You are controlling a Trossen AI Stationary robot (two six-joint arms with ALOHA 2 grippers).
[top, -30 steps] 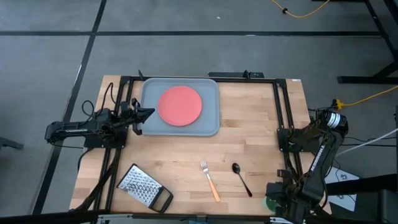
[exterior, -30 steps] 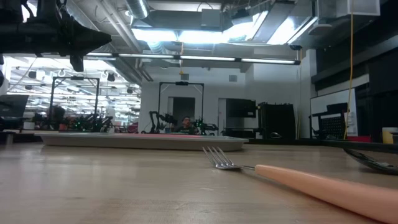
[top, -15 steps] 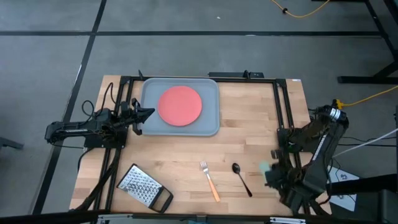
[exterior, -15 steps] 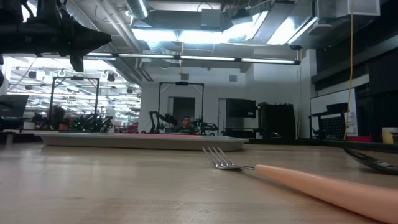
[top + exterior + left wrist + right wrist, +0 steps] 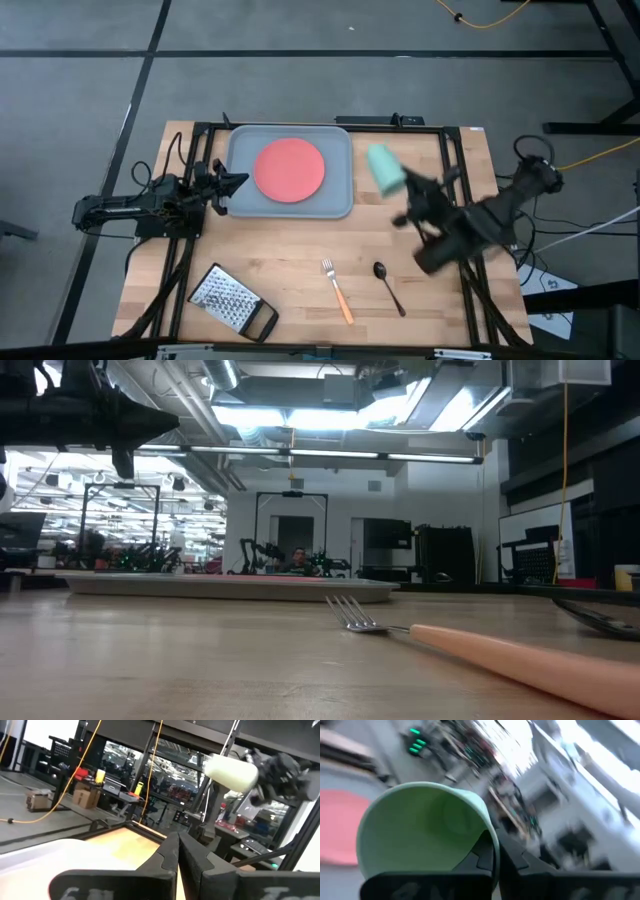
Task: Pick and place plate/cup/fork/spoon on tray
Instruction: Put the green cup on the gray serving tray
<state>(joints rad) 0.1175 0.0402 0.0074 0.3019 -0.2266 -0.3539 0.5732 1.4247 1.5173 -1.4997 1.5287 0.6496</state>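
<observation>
The coral-red plate [image 5: 290,168] lies flat in the grey-blue tray [image 5: 340,205] at the table's far left. My right gripper [image 5: 405,188] is shut on the pale green cup [image 5: 384,168], held in the air just right of the tray; the cup also shows in the left wrist view [image 5: 230,772]. The orange-handled fork [image 5: 337,290] and the dark spoon [image 5: 388,286] lie flat on the wood near the front edge. My left gripper [image 5: 238,182] is shut and empty, above the tray's left edge. My right gripper holds the cup by its rim wall [image 5: 490,842], one finger [image 5: 482,852] inside the cup and one outside. The cup is lifted clear of the table and lies tipped on its side, its base pointing away from the gripper, toward the table's far left.
A metal grater with a black handle [image 5: 232,302] lies at the front left. Black frame rails [image 5: 455,170] run along the table's left, right and far sides. Bare wood lies between the tray and the cutlery.
My right gripper has swung from the table's near right corner up and toward the far edge and the left, to a spot just right of the tray. It carries the cup with it, lifted clear of the table.
</observation>
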